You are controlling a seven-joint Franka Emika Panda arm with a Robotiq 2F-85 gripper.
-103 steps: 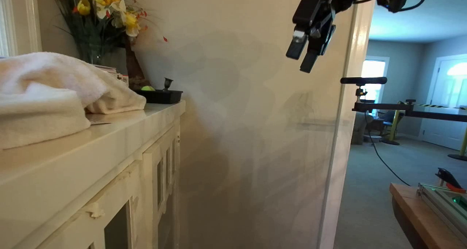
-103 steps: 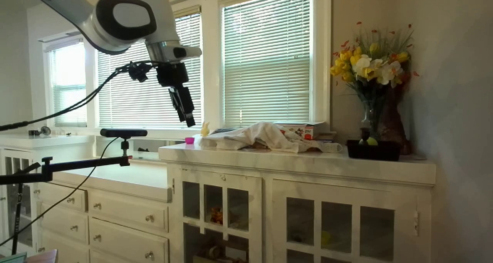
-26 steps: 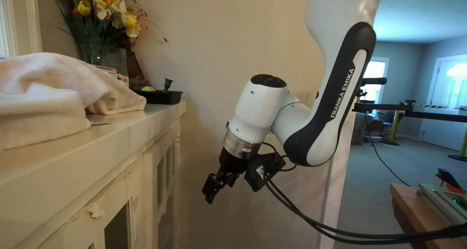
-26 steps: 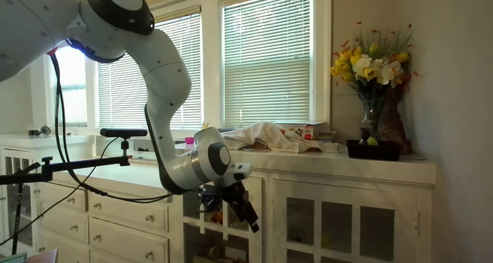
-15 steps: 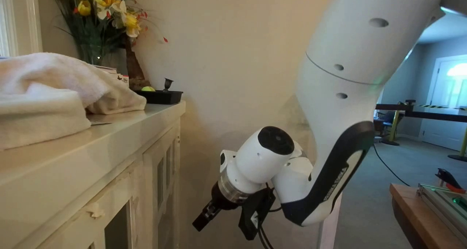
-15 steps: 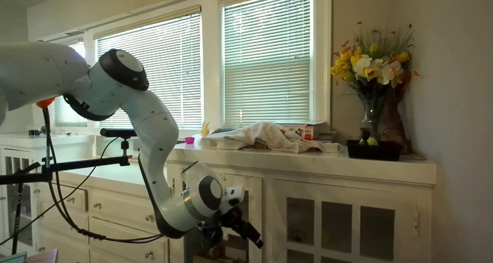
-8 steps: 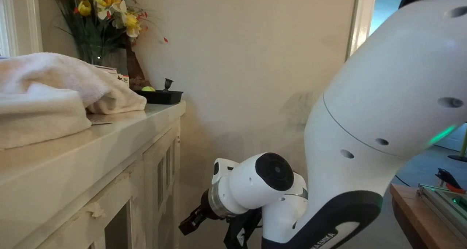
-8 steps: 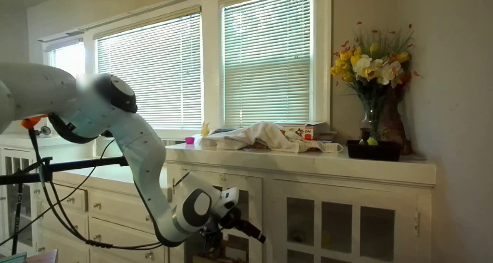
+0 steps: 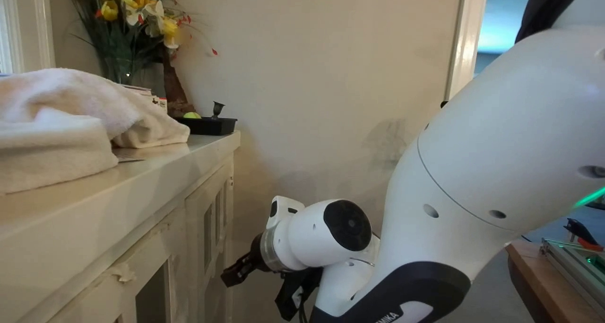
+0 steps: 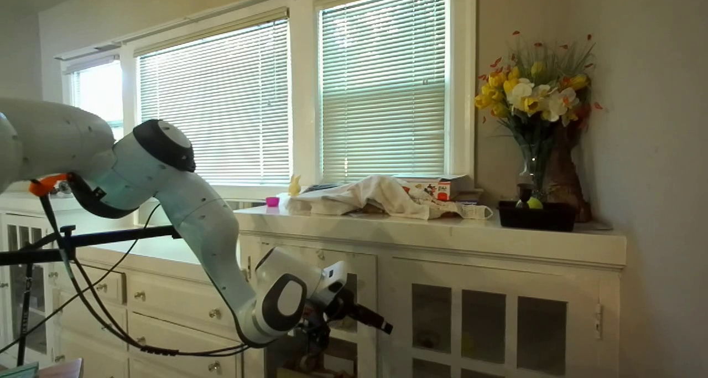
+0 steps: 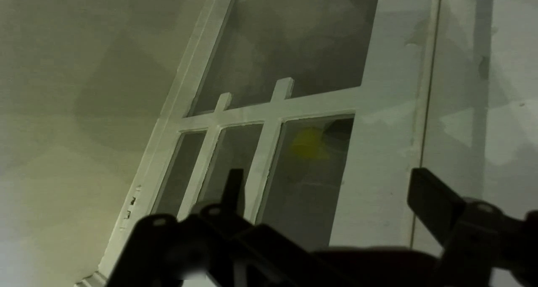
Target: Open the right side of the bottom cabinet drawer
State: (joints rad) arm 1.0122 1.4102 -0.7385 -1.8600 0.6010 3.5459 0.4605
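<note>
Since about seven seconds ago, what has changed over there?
The arm has swung its gripper down and, in an exterior view, rightward, toward the right-hand cabinet door. It grips nothing: in the wrist view, its fingers stand apart. The door, cloth, flowers and black tray stayed put.

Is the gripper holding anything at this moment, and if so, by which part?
Nothing is held: in the wrist view the gripper stands open, and the cabinet door shows through its gap.

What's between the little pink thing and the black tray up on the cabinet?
Mostly a crumpled white cloth, with a yellow figure and a box behind it, in an exterior view.
</note>
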